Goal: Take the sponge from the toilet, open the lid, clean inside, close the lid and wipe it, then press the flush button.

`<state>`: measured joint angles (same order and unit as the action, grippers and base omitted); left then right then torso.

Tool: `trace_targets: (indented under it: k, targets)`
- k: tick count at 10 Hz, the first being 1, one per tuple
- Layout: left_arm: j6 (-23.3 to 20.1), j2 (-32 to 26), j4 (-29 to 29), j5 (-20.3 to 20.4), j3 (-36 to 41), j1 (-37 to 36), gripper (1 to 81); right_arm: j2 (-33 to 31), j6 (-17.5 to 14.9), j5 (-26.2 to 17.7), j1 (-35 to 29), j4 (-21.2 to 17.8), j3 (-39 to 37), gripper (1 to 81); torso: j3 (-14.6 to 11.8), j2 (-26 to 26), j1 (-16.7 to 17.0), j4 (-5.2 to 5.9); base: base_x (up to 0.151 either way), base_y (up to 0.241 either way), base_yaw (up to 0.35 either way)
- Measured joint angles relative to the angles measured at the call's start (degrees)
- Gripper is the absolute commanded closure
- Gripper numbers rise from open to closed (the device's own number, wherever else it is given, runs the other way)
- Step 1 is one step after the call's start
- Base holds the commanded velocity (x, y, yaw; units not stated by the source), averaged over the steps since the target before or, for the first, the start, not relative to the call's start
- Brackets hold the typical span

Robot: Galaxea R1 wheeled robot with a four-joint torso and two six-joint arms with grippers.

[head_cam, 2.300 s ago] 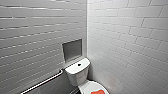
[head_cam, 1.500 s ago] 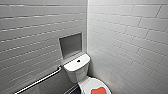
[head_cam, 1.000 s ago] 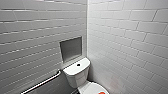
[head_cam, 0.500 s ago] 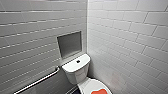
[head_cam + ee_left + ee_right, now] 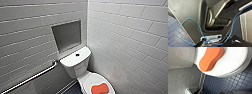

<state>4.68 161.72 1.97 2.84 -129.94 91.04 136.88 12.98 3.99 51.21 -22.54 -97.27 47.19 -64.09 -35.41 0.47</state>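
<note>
Pale tiled walls (image 5: 125,32) meet in a corner, one bearing a recessed niche (image 5: 67,35) and a metal grab bar (image 5: 32,77), above a floor (image 5: 224,84) of small dark blue tiles. Against that corner stands the toilet (image 5: 75,67), a round flush button (image 5: 77,54) on its tank top, its lid (image 5: 86,80) shut, with the sponge (image 5: 99,88) lying flat on the lid. Both the left tool (image 5: 220,43) and the right tool (image 5: 230,91) are released.
</note>
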Motion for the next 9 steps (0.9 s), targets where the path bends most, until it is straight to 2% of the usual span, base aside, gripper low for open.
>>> trace_targets:
  k: [2,4,9]
  targets:
    - [0.0,-0.2,0.0,0.7,0.0,0.6,1.0,3.3,0.6,-1.1,-2.4,0.0,-3.2,1.0,3.1,-3.9,-2.6,0.0,0.0,0.0,0.0]
    - [0.0,-0.1,0.0,1.0,0.0,1.4,1.0,4.9,1.7,-1.9,-5.8,-0.1,-5.7,1.0,3.9,-7.3,-4.8,0.0,0.0,0.0,0.0]
    - [0.0,0.4,0.0,1.3,0.0,2.8,1.0,9.6,3.8,-5.5,-9.3,-0.1,-11.1,1.0,4.9,-17.4,-11.1,0.0,0.0,0.0,0.0]
